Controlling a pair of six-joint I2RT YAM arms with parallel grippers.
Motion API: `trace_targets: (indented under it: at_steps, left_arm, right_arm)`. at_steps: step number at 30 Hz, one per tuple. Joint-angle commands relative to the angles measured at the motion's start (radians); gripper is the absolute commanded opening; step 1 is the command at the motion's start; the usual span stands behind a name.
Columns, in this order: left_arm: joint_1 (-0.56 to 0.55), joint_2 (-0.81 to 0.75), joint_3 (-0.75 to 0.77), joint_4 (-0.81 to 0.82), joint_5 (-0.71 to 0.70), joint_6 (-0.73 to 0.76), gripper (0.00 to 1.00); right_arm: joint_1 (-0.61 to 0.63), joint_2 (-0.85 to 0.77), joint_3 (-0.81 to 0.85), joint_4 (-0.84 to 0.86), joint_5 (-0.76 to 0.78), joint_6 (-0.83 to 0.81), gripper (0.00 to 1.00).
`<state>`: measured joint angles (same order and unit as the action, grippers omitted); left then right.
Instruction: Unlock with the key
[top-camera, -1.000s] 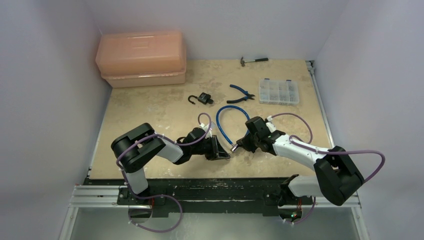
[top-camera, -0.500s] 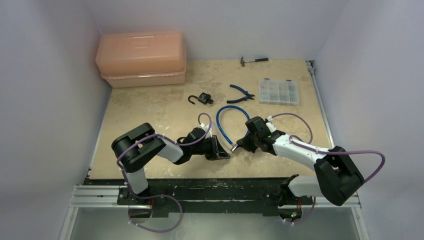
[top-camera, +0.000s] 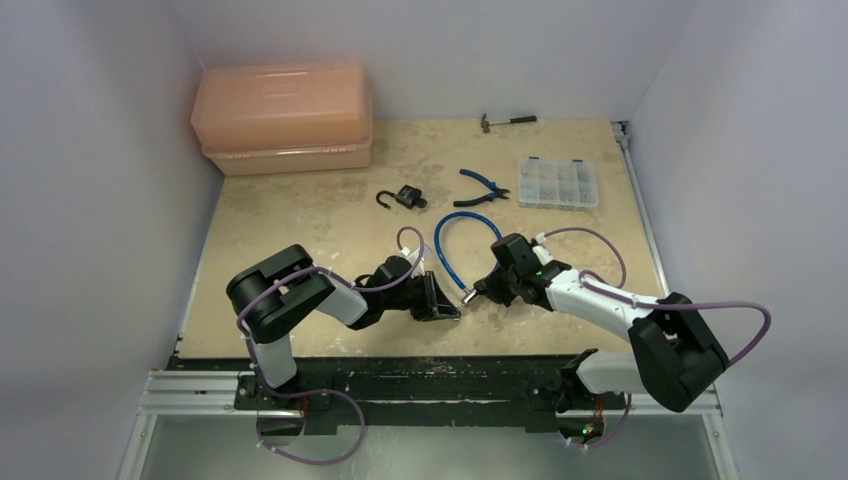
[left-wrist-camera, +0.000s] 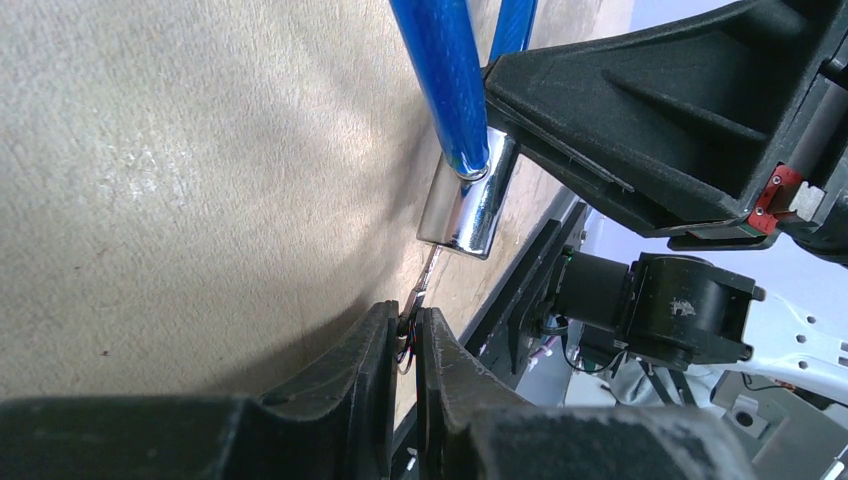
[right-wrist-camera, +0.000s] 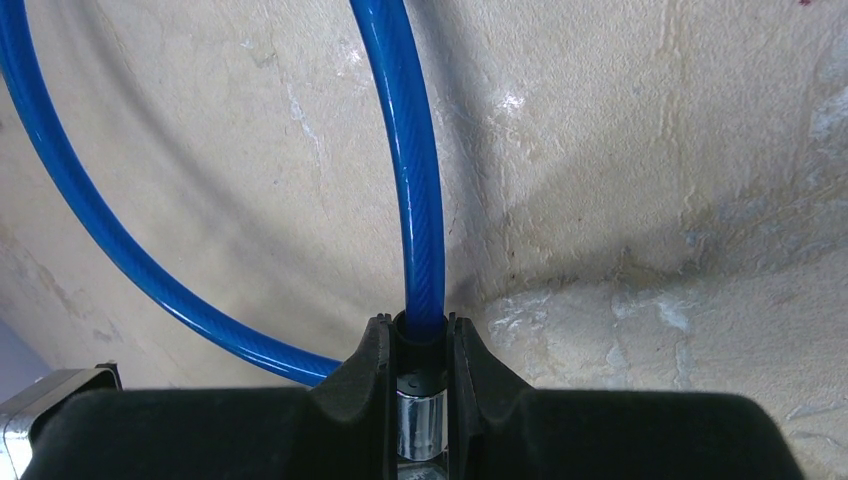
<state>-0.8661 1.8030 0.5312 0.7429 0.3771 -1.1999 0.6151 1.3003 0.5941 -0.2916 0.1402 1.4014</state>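
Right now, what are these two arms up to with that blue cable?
The right hand grips the blue cable just by its metal end. The left hand pinches a tiny key, its tip right at that metal end. Whether it has gone in yet, I cannot tell.

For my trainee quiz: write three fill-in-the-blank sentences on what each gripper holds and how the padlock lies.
The left gripper pinches the tiny ____. The right gripper is shut on the ____ cable. The padlock lies apart from both arms, its shackle swung ____.
Missing words: key; blue; open.
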Motion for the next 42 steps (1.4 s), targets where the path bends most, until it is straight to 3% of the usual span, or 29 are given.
trace_targets:
  at_steps: [1, 42]
  left_arm:
    - [0.004, 0.006, 0.002, 0.058, -0.022, 0.031, 0.00]
    - [0.003, 0.048, 0.002, 0.084, -0.050, 0.071, 0.00]
  right_arm:
    - [0.009, -0.021, 0.026, 0.021, -0.027, 0.039, 0.00]
    - [0.030, -0.009, -0.017, 0.096, -0.077, 0.054, 0.00]
